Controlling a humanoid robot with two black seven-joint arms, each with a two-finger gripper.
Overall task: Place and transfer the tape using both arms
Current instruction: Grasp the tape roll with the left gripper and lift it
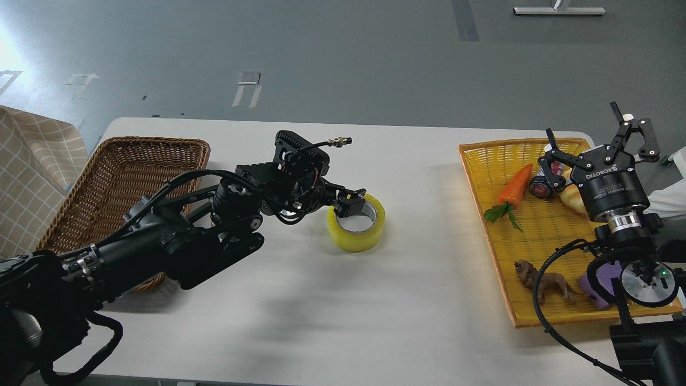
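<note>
The tape (365, 231), a yellow roll with a grey-white core, lies flat at the middle of the white table (343, 311). My left gripper (351, 202) reaches in from the left and is low over the roll's left rim. Its fingers look spread, with one fingertip over the core hole. They are not closed on the roll. My right gripper (595, 136) is open and empty. It points away from me above the far end of the yellow tray (482, 155), well apart from the tape.
A brown wicker basket (134, 161) stands at the left behind my left arm. The yellow tray holds a toy carrot (515, 185), a small jar (540, 186), a bread toy (569, 197), an animal figure (544, 279) and a purple block (594, 292).
</note>
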